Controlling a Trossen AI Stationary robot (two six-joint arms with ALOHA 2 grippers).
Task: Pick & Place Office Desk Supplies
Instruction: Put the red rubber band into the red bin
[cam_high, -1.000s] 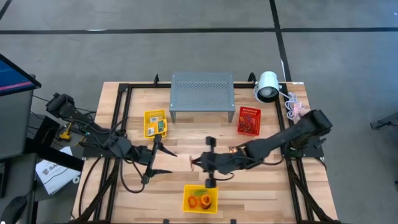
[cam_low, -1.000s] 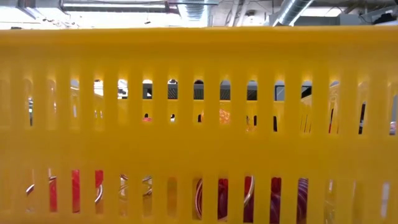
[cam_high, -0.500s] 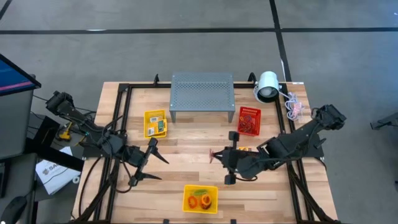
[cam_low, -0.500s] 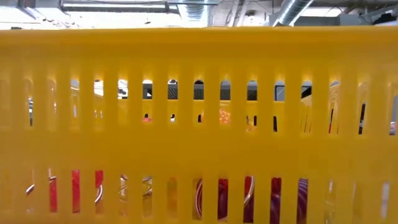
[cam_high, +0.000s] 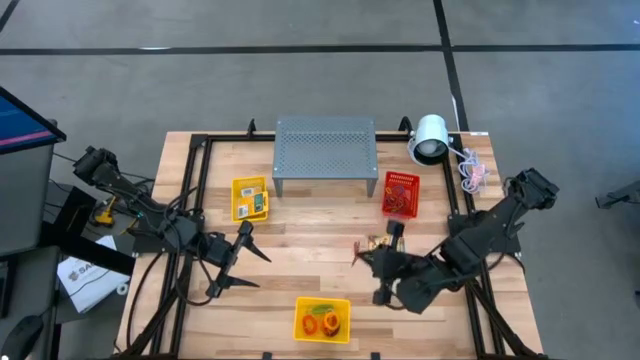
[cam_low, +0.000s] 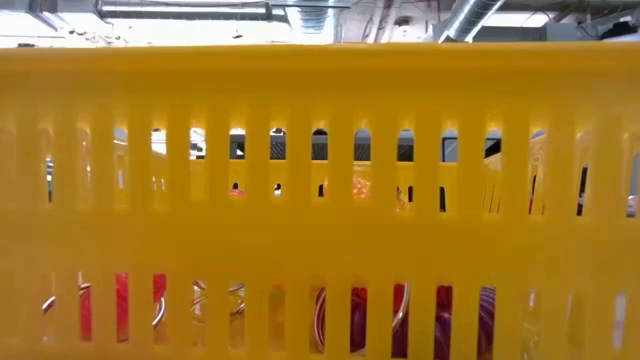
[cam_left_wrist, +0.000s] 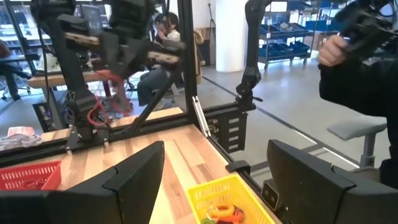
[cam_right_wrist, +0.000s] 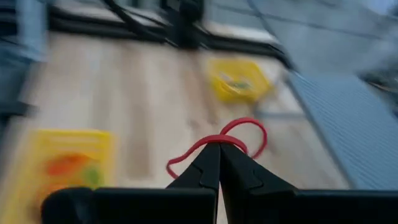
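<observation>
My right gripper (cam_high: 362, 256) hangs over the table's middle right, shut on a red rubber band (cam_right_wrist: 244, 132). My left gripper (cam_high: 232, 262) stands open and level over the middle left with nothing between its fingers. A yellow basket (cam_high: 322, 320) holding red, orange and green rubber bands sits at the near edge. In the low view its slotted wall (cam_low: 320, 200) fills the picture. A yellow basket holding small boxes stands at the far left of the table. My right gripper pinches one stretch of the red band's loop (cam_right_wrist: 219, 140) between its two fingertips. The fingers slant down toward the table. The band is lifted clear of the table, with a loop standing out on each side of the fingertips.
A grey perforated stand (cam_high: 325, 155) is at the far middle, with a white lamp (cam_high: 430, 138) at the far right. A red basket (cam_high: 400, 193) stands just beyond my right gripper. Bare wood lies between the two grippers. People show in the room beyond the table.
My right gripper has carried the red band from the table's middle toward the right edge, rising a little and staying shut. My left gripper has drawn back slightly toward the left edge and stays open.
</observation>
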